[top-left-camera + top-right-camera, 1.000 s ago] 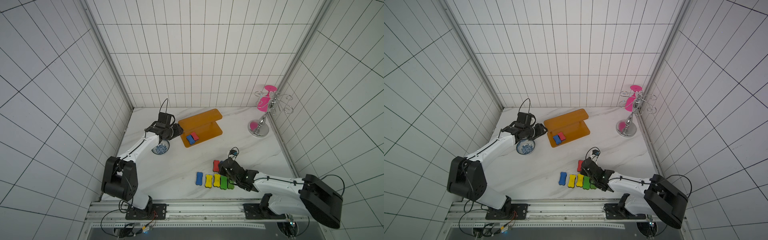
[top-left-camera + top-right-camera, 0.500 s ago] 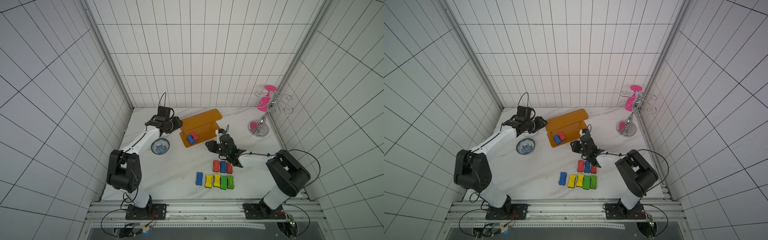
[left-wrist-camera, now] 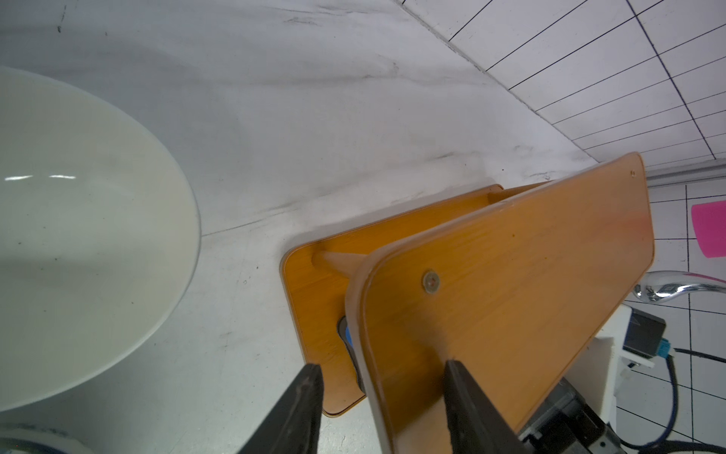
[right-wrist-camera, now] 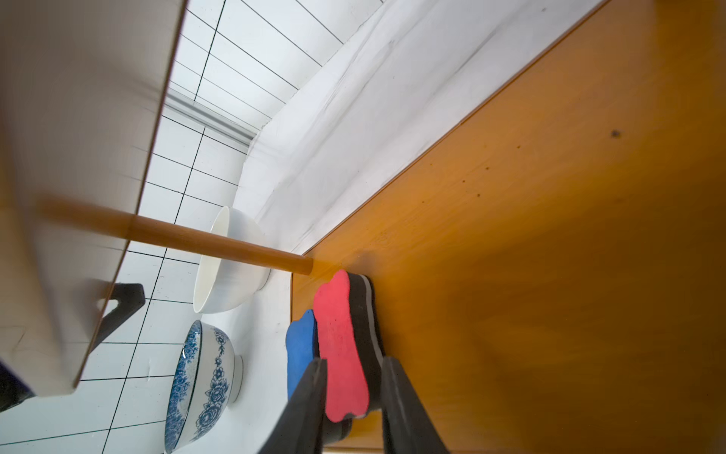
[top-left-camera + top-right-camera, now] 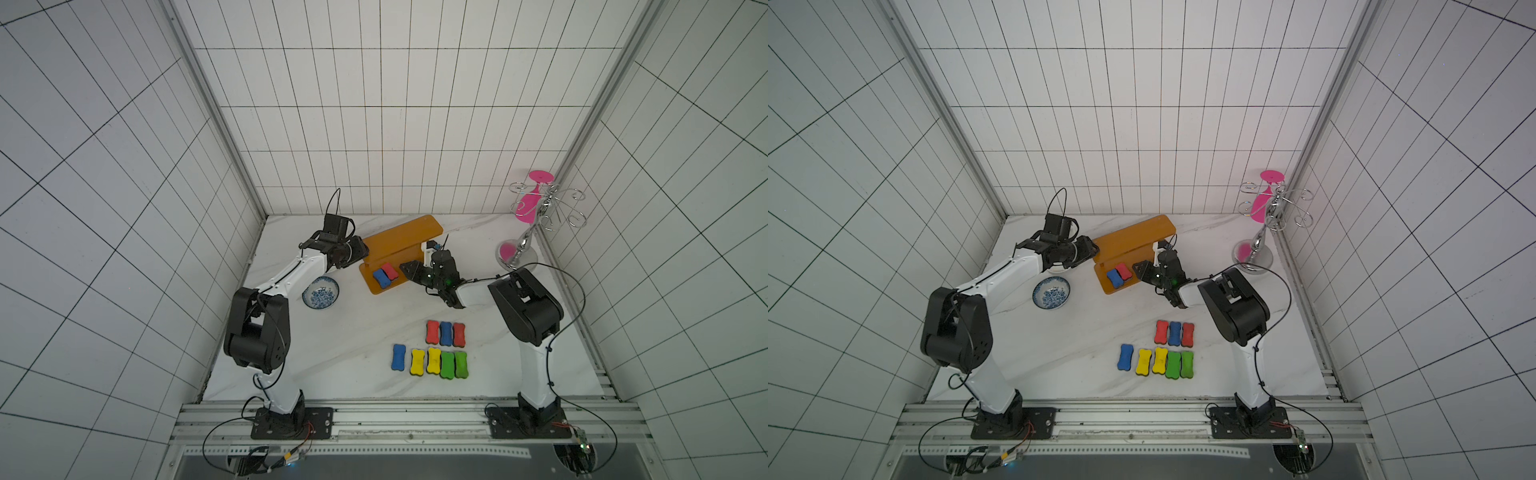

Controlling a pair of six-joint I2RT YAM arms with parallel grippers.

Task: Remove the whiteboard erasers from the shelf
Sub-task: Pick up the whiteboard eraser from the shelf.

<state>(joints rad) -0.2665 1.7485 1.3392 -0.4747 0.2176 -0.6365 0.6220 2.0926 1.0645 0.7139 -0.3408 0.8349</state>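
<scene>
Grasping target: red eraser (image 4: 341, 338), one of two left on the shelf (image 5: 399, 241). Judged step: pinch it, then pull it out.
Right gripper state: right gripper (image 4: 354, 361) has its fingers (image 4: 310, 393) parted, with the eraser's near end in the gap. Can't tell if they touch it.
Left gripper state: left gripper (image 3: 382, 365) is spread, straddling the end of the top board (image 3: 510, 295). A gap shows beside one finger, so it looks unclamped.
Red eraser place: on the lower board (image 4: 550, 236), right at the right fingertips.
Blue eraser place: blue eraser (image 4: 300, 346) sits just beside the red one, outside one right finger.
Orientation: felt against the board, red foam face away from it.
Long axis: runs away from the right fingertips, roughly along their reach. The far end points at the post (image 4: 220, 245).
Doing it well (judgement): slip one finger between red and blue without nudging the blue. Close firmly, since foam probably squashes. Draw straight back along the long axis, staying low and clear of the post and top board. Bracing the shelf with the left gripper would help.
Risk: blue eraser dragged along, or the shelf sliding.
Progress: eight erasers (image 5: 445, 333) lie on the tabletop (image 5: 332, 353), well behind the right gripper, toward its base.
</scene>
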